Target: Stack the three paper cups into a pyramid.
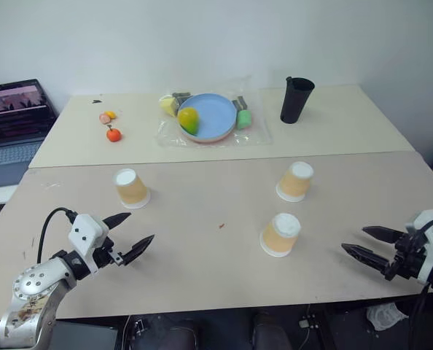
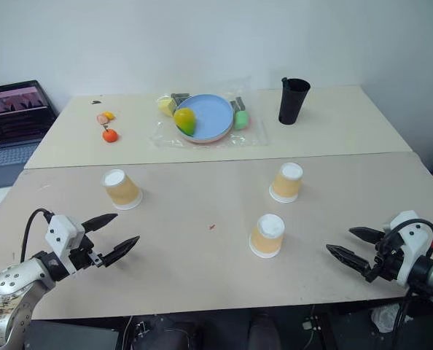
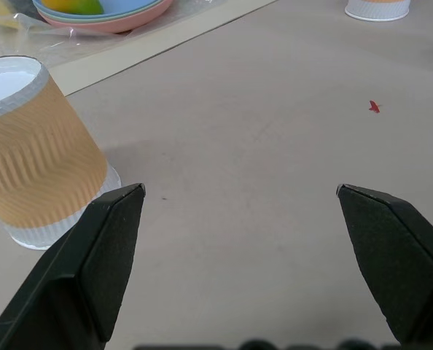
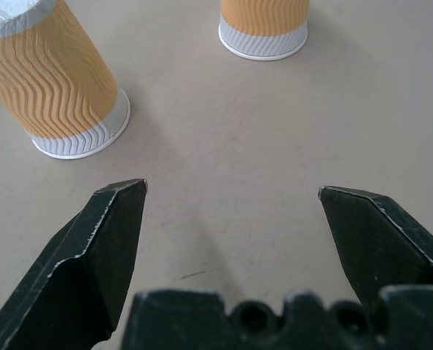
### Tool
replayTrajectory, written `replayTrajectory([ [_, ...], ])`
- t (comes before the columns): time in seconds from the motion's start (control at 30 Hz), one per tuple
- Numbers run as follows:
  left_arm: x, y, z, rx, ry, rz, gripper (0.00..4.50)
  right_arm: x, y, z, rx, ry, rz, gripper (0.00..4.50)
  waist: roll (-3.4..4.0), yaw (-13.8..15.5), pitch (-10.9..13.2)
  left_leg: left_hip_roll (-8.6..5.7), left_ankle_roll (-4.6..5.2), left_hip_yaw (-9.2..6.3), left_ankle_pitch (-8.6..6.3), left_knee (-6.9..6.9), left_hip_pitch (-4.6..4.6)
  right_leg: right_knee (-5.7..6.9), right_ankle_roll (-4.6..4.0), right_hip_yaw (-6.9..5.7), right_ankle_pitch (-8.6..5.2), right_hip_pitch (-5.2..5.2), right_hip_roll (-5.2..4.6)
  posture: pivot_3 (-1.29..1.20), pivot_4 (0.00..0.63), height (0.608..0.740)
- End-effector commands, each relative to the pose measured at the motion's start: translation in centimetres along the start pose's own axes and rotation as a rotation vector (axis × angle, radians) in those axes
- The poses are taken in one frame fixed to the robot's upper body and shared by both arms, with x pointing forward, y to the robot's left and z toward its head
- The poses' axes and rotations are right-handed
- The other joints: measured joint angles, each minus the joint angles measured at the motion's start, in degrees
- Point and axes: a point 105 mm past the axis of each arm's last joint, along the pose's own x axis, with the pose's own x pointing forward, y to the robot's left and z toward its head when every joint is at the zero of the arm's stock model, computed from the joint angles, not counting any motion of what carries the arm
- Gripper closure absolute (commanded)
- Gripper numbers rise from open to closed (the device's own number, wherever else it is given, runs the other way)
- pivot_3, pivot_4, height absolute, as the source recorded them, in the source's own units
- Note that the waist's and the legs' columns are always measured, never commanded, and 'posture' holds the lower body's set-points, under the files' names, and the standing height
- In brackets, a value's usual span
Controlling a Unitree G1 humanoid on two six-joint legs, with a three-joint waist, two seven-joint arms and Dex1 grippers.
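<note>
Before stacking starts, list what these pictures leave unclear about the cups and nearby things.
- Paper cups: upside down, insides hidden.
- Black cup: contents too dark to tell.
- Items around the blue plate: small, partly hidden by its rim and clear plastic.
- Laptop: cut off by the edge.

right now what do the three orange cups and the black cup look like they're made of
Three orange cups: likely paper, matte, with a wavy ribbed orange sleeve and plain white base and rim. Black cup: probably plastic, smooth and dark, though too far off to be sure.
</note>
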Motion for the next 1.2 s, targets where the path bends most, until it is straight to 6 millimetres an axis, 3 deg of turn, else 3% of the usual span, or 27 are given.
replayTrajectory([
  [0.03,1.5,-0.5,2.8,0.017,-0.077,-0.090,0.00,0.3,0.5,1.5,-0.041,-0.055,0.007,0.06,-0.01,0.1,0.0,0.00,0.00,0.00,0.00,0.00,0.00,0.00,0.01,0.00,-0.01,0.00,0.00,0.00,0.150,0.734],
  [0.13,3.0,-1.9,5.7,-0.024,-0.112,-0.284,0.00,0.4,1.2,2.0,-0.042,-0.080,0.034,0.06,-0.09,0.7,0.1,0.00,-0.11,-0.08,0.10,0.09,-0.08,0.04,0.27,-0.16,-0.09,0.03,0.00,0.00,0.150,0.734],
  [0.3,3.1,-4.0,8.3,-0.036,-0.118,-0.477,0.00,0.4,2.7,3.2,-0.056,-0.089,0.098,0.06,-0.05,-0.6,0.1,0.17,-0.08,-0.05,0.08,0.38,-0.12,0.06,0.24,-0.04,0.02,0.01,0.22,0.00,0.150,0.734],
  [0.43,3.8,-4.9,10.4,0.025,-0.137,-0.561,0.00,0.9,5.8,4.0,-0.060,-0.086,0.229,0.06,-0.06,-1.0,0.1,0.36,-0.07,-0.01,0.08,0.39,-0.17,0.05,0.10,-0.02,0.11,-0.06,0.38,0.00,0.150,0.734],
  [0.57,4.5,-5.6,12.5,0.086,-0.174,-0.626,0.00,2.3,7.3,4.4,-0.078,-0.106,0.270,0.06,-0.15,-0.8,0.1,0.47,-0.10,0.02,0.09,0.40,-0.09,0.04,0.09,-0.07,0.11,0.07,0.48,0.00,0.150,0.734],
  [0.77,5.5,-5.1,14.5,0.160,-0.247,-0.607,0.00,4.9,9.7,4.5,-0.091,-0.127,0.356,0.06,-0.18,-1.1,0.2,0.47,-0.10,0.06,0.09,0.41,-0.18,0.03,-0.18,-0.04,0.28,-0.08,0.50,0.00,0.150,0.734],
  [0.9,5.6,-5.0,14.9,0.143,-0.266,-0.595,0.00,5.9,9.7,4.3,-0.095,-0.135,0.352,0.06,-0.22,-1.0,0.2,0.44,-0.10,0.05,0.09,0.44,-0.24,0.00,-0.35,-0.03,0.39,-0.10,0.48,0.00,0.150,0.734],
  [1.2,4.8,-5.1,15.1,0.106,-0.273,-0.602,0.00,7.7,9.1,5.9,-0.124,-0.194,0.375,0.06,-0.28,-1.3,0.2,0.48,-0.10,0.04,0.09,0.45,-0.21,0.03,-0.34,-0.05,0.38,-0.11,0.52,0.00,0.150,0.734],
])
